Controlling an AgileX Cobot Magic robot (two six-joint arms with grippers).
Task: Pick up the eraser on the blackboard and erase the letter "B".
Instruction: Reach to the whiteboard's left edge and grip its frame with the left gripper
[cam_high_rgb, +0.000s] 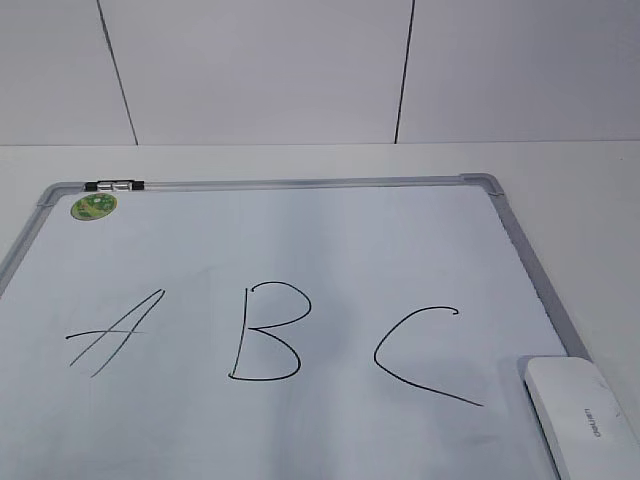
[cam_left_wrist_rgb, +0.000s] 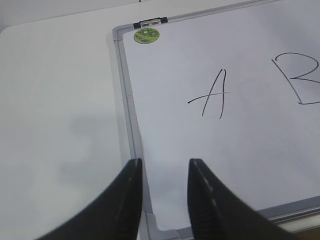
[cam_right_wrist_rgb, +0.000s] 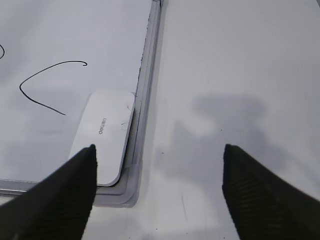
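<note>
The blackboard (cam_high_rgb: 300, 440) fills most of the exterior view, lying flat on a white table (cam_high_rgb: 560, 165), its grey frame running along the top and down the right side. At its upper left corner sit a round green sticker (cam_high_rgb: 92, 207) and, just above it on the frame, a small black-and-silver marker (cam_high_rgb: 114, 185). Three black letters run across the middle: a slanted "A" (cam_high_rgb: 112, 332) at left, the letter "B" (cam_high_rgb: 264, 332) at centre, intact, and an open "C" (cam_high_rgb: 425, 352) to the right. The eraser (cam_high_rgb: 582, 415) lies in the lower right corner of the frame, on the board and against its right frame edge, lettering upward. In the right wrist view the right gripper (cam_right_wrist_rgb: 159, 165) hangs above the table with its jaws spread wide, the eraser (cam_right_wrist_rgb: 104, 136) near its left finger but not between them. In the left wrist view the left gripper (cam_left_wrist_rgb: 165, 167) is slightly parted and holds nothing, over the board's lower left corner.
</note>
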